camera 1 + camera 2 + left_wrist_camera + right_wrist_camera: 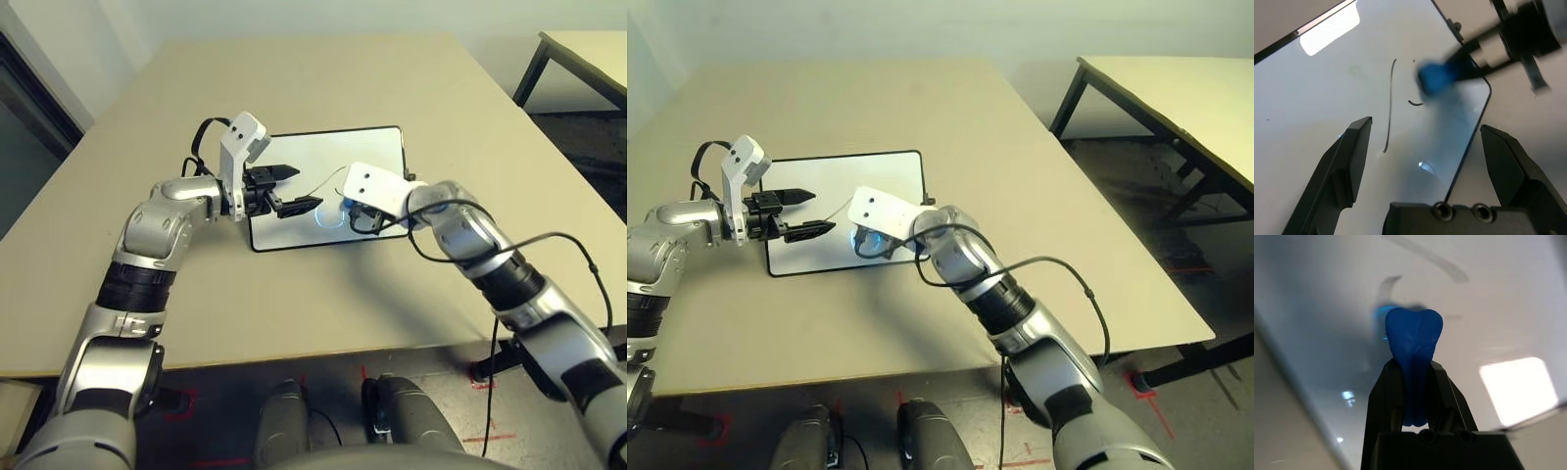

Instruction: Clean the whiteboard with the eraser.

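The whiteboard (pixel 333 155) lies flat on the tan table, with thin black scribbles (pixel 1390 98) on its surface. My right gripper (pixel 1414 377) is shut on the blue eraser (pixel 1414 335), whose tip sits at the board near its front edge, beside a short mark. The eraser (pixel 347 205) shows as a blue spot under the right wrist. Over the board's left part my left gripper (pixel 306 188) is open and holds nothing. In the left wrist view the board's front edge runs between its fingers (pixel 1354 147).
The tan table (pixel 323 294) has free room all around the board. A black cable (pixel 568 245) loops off my right forearm. A second table (pixel 1185 88) with black legs stands off to the right.
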Robot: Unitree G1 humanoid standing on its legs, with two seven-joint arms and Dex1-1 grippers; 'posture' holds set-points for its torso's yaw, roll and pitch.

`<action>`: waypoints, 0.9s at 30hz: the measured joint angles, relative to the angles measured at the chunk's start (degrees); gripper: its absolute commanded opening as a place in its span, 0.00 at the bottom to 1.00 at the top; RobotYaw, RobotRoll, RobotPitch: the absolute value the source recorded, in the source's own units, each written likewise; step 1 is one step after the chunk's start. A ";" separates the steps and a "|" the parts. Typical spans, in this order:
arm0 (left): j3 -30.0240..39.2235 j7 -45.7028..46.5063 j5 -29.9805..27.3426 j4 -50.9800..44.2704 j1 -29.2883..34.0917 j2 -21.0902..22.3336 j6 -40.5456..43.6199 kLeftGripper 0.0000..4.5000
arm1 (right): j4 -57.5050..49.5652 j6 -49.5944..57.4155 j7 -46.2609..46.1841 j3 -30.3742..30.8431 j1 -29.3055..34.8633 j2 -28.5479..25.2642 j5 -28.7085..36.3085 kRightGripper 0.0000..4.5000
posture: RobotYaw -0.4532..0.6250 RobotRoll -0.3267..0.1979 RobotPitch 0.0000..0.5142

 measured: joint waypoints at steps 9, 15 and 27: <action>-0.03 0.11 -0.15 -1.87 -0.01 -0.48 1.37 1.00 | -2.77 0.32 -0.25 -0.90 2.46 -0.04 -0.40 0.13 | 0.41 0.62 0.13; -0.04 0.21 -0.25 -2.08 0.01 -0.67 2.13 1.00 | -12.74 5.43 3.23 2.48 8.96 -1.19 -0.51 0.13 | 0.41 0.62 0.13; -0.30 0.20 -0.40 -2.10 0.07 -0.68 2.32 1.00 | 6.63 -4.51 -2.35 -0.60 -4.60 2.28 -1.14 0.13 | 0.42 0.62 0.14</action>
